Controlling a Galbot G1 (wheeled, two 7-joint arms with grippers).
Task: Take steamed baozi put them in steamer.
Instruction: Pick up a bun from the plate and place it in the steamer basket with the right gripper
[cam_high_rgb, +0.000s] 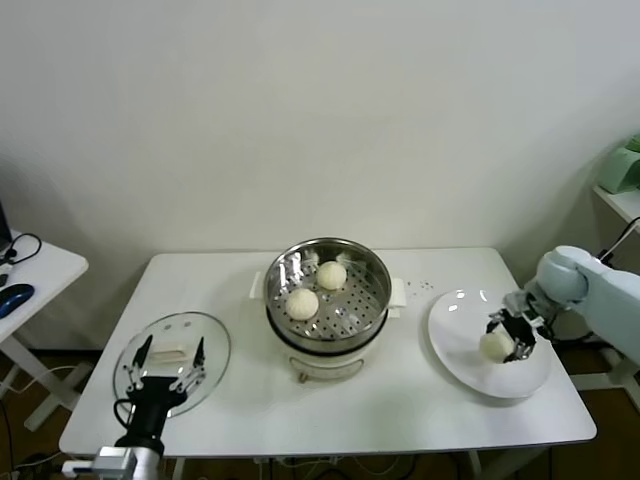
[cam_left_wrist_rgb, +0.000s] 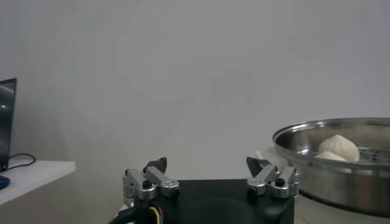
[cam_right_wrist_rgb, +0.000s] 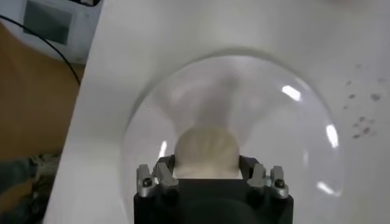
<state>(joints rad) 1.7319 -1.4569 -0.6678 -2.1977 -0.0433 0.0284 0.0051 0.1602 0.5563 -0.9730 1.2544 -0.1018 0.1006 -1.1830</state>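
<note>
- Head view: right tool clamped on a baozi over the plate.
- Lift straight, clear the steamer rim, release in a bare spot.
- Left tool idles, fingers apart.

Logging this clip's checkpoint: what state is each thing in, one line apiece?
steamer: uncovered, two baozi in its basket.
baozi in the steamer: resting on the perforated bottom, apart from each other.
baozi on the plate: between the right gripper's fingers.
plate: holds only that one baozi.
glass lid: off the steamer, flat on the table.
right gripper: shut on the baozi on the plate.
left gripper: open, idle over the lid.
</note>
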